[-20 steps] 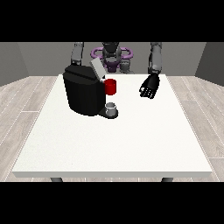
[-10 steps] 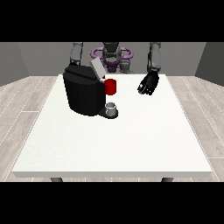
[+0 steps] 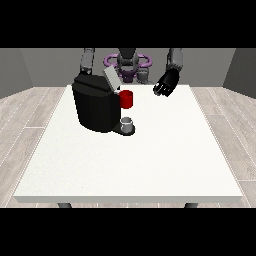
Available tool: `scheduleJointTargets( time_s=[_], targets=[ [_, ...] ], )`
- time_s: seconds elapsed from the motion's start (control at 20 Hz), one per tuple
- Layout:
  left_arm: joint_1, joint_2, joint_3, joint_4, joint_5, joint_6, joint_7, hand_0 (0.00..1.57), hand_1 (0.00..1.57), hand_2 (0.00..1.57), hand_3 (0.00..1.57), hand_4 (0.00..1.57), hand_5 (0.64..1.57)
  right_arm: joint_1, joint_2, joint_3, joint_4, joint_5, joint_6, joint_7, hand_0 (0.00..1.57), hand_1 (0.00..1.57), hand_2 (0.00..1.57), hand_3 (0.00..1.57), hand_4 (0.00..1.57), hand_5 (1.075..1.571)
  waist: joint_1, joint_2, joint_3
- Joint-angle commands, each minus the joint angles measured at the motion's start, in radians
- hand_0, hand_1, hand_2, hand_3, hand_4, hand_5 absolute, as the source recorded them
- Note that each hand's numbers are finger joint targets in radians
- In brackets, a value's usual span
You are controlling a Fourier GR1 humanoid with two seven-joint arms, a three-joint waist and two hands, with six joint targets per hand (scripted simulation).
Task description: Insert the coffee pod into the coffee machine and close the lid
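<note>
The black coffee machine (image 3: 95, 106) stands on the left half of the white table (image 3: 150, 165), with its grey lid (image 3: 110, 78) tilted up and open. A red thing at the machine (image 3: 126, 99) sits at its front, above a small grey thing (image 3: 128, 123) on the machine's base. I cannot tell whether that grey thing is the pod. The hand at the view's right (image 3: 166, 83) hangs above the table's far edge, right of the machine, fingers relaxed and holding nothing. At the view's left only the arm (image 3: 87, 61) shows; its hand is hidden behind the machine.
The robot's torso with its purple ring (image 3: 127, 62) stands behind the table's far edge. Grey wood-look floor surrounds the table.
The hand at the view's right has risen and drifted slightly towards the machine. The machine, its lid and the grey thing have not moved.
</note>
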Motion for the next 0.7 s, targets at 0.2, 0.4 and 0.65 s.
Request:
scheduleJointTargets(
  time_s=[0.2, 0.4, 0.65],
  targets=[
    [-0.084, -0.013, 0.031, -0.057, 0.015, -0.121, 0.056, 1.40, 1.40, 1.40, 1.34, 0.60, 1.571, 0.015, -0.012, -0.001, 0.020, -0.015, 0.042, -0.044, 0.00, 0.00, 0.00, 0.00, 0.00, 1.571, -0.026, -0.025, -0.0001],
    [-0.201, -0.025, 0.066, -0.040, 0.023, -0.142, 0.136, 1.40, 1.40, 1.40, 1.34, 0.60, 1.571, -0.012, 0.032, 0.030, -0.002, 0.004, 0.005, -0.053, 0.00, 0.00, 0.00, 0.00, 0.00, 1.571, -0.079, 0.013, 0.0001],
    [-0.243, 0.035, 0.134, -0.037, 0.074, -0.196, 0.089, 0.98, 0.98, 1.20, 1.37, 0.51, 1.571, -0.014, -0.004, 0.010, -0.034, -0.045, 0.075, -0.083, 0.00, 0.00, 0.00, 0.00, 0.00, 1.571, -0.086, 0.021, 0.0000]
  ],
)
